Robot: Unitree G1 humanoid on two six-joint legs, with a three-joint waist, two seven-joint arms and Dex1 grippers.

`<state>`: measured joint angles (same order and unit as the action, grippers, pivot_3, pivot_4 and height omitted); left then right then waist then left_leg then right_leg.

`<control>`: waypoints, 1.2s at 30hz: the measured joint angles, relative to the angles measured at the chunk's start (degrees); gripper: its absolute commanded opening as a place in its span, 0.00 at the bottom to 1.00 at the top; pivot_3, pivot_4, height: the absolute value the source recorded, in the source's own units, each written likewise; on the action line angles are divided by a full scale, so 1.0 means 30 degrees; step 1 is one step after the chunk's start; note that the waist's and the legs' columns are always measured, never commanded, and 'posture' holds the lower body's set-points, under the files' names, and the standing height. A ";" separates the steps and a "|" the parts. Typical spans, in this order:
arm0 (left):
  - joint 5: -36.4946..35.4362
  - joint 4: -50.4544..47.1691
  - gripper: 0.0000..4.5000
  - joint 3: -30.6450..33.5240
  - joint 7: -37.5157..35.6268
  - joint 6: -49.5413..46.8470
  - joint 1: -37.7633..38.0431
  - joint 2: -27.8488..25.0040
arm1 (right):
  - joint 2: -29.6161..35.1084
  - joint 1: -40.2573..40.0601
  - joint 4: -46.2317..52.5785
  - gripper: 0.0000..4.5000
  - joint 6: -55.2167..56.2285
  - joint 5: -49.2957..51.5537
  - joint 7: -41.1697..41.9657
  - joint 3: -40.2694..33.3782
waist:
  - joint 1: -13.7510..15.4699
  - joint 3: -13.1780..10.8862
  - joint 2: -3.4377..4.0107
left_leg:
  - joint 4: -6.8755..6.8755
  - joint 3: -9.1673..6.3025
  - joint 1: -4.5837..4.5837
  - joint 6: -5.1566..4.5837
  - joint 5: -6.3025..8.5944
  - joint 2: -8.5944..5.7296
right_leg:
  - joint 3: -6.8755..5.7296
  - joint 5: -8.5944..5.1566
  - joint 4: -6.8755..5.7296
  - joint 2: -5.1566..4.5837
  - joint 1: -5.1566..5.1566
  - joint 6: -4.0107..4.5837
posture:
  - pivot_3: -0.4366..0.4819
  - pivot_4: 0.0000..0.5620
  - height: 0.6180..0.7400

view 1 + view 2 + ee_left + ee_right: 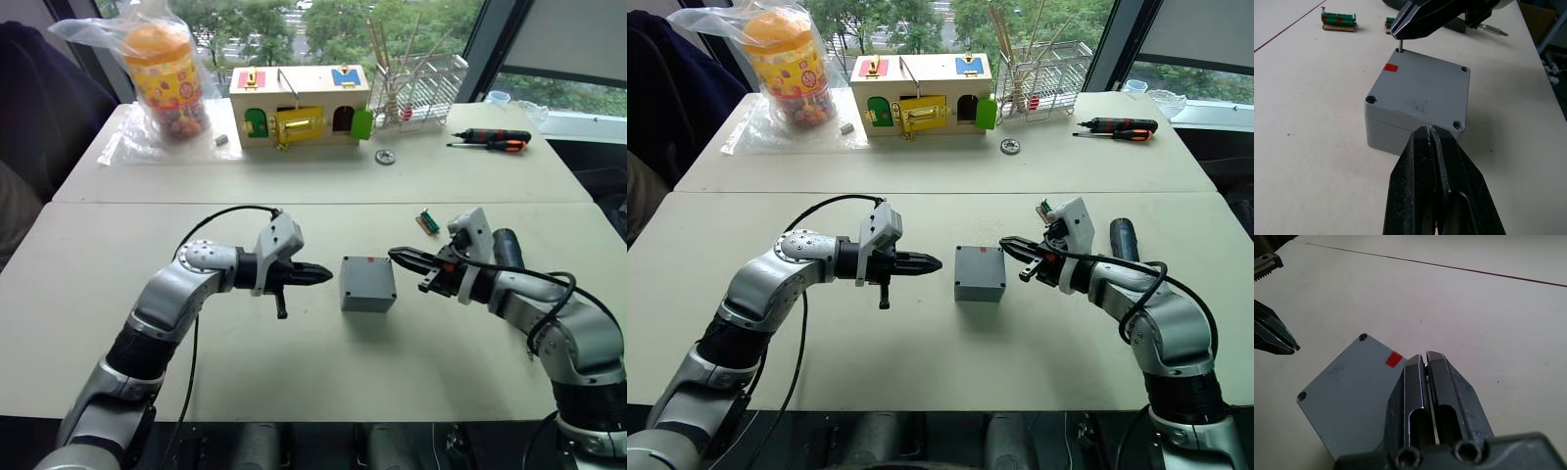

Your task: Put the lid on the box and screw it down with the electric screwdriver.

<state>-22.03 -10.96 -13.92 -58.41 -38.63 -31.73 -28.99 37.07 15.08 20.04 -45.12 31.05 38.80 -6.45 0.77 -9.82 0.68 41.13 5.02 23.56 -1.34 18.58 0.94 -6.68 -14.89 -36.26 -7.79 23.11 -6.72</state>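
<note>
The grey box (367, 296) stands mid-table, and the lid (1420, 90) with its red mark lies flat on top of it. My right gripper (1400, 34) is shut on a small screw (1401, 49), whose tip is at the lid's corner hole beside the red mark. Just left of the box, my left gripper (326, 275) is shut and empty, pointing at the box's side. The electric screwdriver (506, 247) lies on the table beside my right forearm.
At the back stand a wooden box with coloured doors (299, 106), a bagged candy jar (167, 73) and a wire rack (421, 88). Hand screwdrivers (495, 139) lie at the back right. A green terminal block (427, 221) sits behind my right gripper.
</note>
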 measured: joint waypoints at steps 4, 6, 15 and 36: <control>0.0004 0.0000 0.00 -0.0015 0.0028 0.0000 0.0000 0.0050 | 0.0014 -0.0001 0.0000 0.01 0.0006 -0.0172 0.0057 0.0191 | 0.0002 0.0000 -0.0001 | 0.0000 0.0000 0.0000 -0.0001 0.0000 0.0000 | 0.0000 0.0000 0.0001 0.0000 0.0000 0.0000 | 0.48 0.27 0.74; 0.0006 0.0000 0.00 -0.0019 0.0048 0.0000 0.0000 0.0087 | 0.0022 -0.0001 -0.0002 0.01 0.0073 -0.0264 0.0128 0.0230 | -0.0001 0.0000 0.0000 | 0.0000 0.0000 0.0000 0.0000 0.0000 0.0000 | 0.0001 0.0000 0.0001 0.0000 0.0000 0.0000 | 0.48 0.27 0.74; 0.0013 0.0001 0.00 -0.0177 0.0327 0.0006 0.0000 0.0155 | 0.0427 -0.0001 -0.0060 0.66 0.0324 -0.0525 0.0735 0.0586 | 0.0019 0.0000 0.0000 | 0.0001 0.0000 0.0000 0.0000 0.0000 0.0001 | 0.0001 0.0000 0.0001 -0.0001 0.0000 0.0000 | 0.48 0.27 0.74; -0.0662 -0.2088 0.00 -0.2432 -0.0037 0.1170 -0.1181 0.2968 | 1.3923 0.2702 -1.0763 0.99 -0.5959 -0.0576 0.7491 0.0574 | -0.0137 0.0004 0.0020 | 0.0003 0.0067 -0.0040 -0.0035 0.0020 0.0026 | 0.0073 0.0001 0.0005 -0.0023 -0.0003 0.0003 | 0.48 0.27 0.74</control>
<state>-24.01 -17.22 -21.22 -58.52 -35.12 -35.27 -20.08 78.84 23.19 -12.25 -63.00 29.33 61.28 -4.73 0.36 -9.81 0.74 41.14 5.22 23.44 -1.45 18.64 1.01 -6.46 -14.89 -36.25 -7.86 23.10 -6.71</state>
